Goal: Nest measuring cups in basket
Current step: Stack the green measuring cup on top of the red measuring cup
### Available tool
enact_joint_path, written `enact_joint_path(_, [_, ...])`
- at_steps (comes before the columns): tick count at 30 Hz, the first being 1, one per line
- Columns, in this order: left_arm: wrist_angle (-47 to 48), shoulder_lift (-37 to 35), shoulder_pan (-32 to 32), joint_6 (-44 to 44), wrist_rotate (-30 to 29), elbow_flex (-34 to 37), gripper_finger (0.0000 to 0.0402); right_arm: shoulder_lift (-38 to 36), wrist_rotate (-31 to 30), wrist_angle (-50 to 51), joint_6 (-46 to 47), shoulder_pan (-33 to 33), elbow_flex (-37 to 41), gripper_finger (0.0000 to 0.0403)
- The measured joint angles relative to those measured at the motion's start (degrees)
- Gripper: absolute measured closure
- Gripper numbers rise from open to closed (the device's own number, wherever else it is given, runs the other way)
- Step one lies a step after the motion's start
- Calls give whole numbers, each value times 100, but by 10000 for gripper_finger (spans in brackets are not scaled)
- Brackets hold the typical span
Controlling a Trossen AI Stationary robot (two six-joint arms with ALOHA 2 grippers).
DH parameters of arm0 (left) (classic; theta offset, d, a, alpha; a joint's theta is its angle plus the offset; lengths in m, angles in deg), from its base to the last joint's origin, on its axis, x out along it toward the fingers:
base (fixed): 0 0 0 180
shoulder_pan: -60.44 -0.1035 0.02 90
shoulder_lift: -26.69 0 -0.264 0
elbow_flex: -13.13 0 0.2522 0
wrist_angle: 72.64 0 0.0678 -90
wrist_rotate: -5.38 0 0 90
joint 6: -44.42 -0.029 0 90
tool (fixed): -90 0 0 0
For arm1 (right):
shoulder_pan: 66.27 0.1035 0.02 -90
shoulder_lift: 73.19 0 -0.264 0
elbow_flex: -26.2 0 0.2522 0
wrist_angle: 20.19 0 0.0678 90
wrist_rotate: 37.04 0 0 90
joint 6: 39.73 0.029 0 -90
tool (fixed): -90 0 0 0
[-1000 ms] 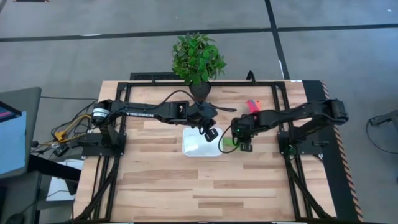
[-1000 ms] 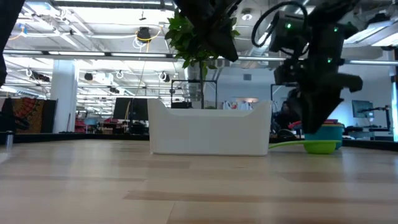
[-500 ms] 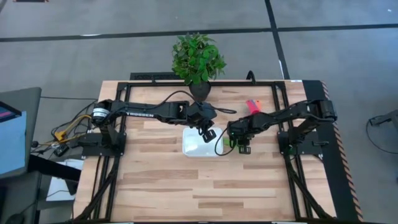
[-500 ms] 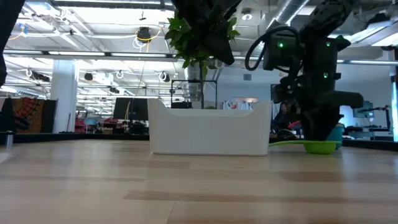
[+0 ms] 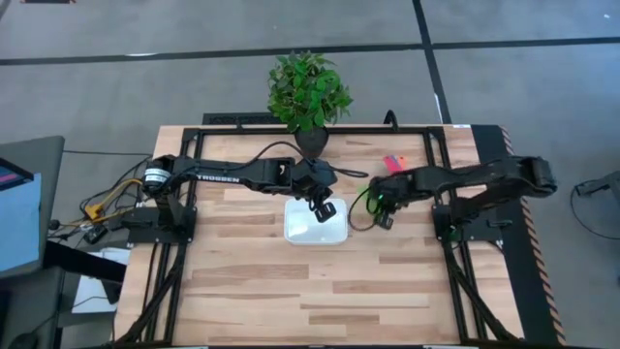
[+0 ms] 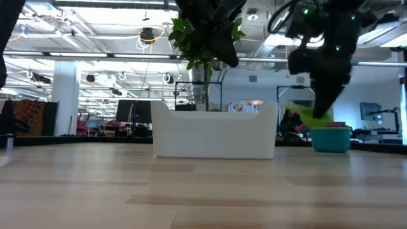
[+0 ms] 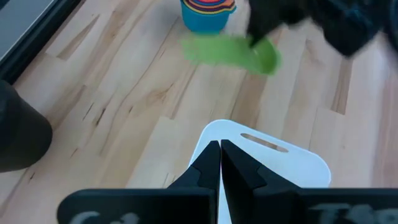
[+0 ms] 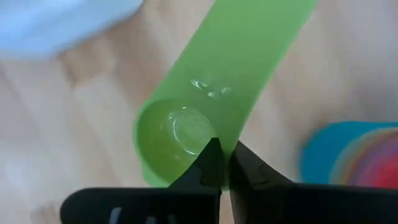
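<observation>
The green measuring cup [image 8: 186,130] hangs in the air to the right of the white basket [image 5: 312,229], and my right gripper [image 8: 227,152] is shut on it. In the low view the cup [image 6: 310,114] shows blurred under that gripper [image 6: 321,109], above the table. The other measuring cups stand nested in a light blue one [image 6: 331,138] farther right, resting on its base. My left gripper [image 7: 219,155] is shut and holds nothing, above the basket's far end [image 7: 273,158]. My right gripper pinches the wall of the green cup's bowl at its rim [image 8: 231,144], beside the root of the handle. One finger is inside the bowl and one outside. The fingers come steeply from above. The cup is lifted clear of the table, its handle [image 8: 261,43] reaching out away from the fingers.
A dark pot with a green plant [image 5: 308,92] stands at the far edge behind the basket. The stack of cups [image 7: 208,12] sits on the wood right of the basket. Bare wooden table [image 5: 291,291] stretches toward the near edge.
My right gripper came down on the green cup lying on the table beside the stack, took hold of it and rose, rolling its wrist. The cup has gone from resting on the table to hanging clear above it. The stack and the basket have stayed in place.
</observation>
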Motion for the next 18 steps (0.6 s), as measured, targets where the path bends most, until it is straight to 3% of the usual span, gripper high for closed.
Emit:
enact_joint_path(6, [-7, 0, -30, -104, 2, 0, 401, -986, -376, 413, 787, -787, -6, 390])
enact_joint_path(10, [-12, 0, -67, -150, 18, 0, 401, -1347, -674, 1183, 1447, -1450, -6, 370])
enact_joint_path(18, [-14, 0, -76, -149, 19, 0, 401, -1388, -648, 1432, 611, -2283, -4, 369])
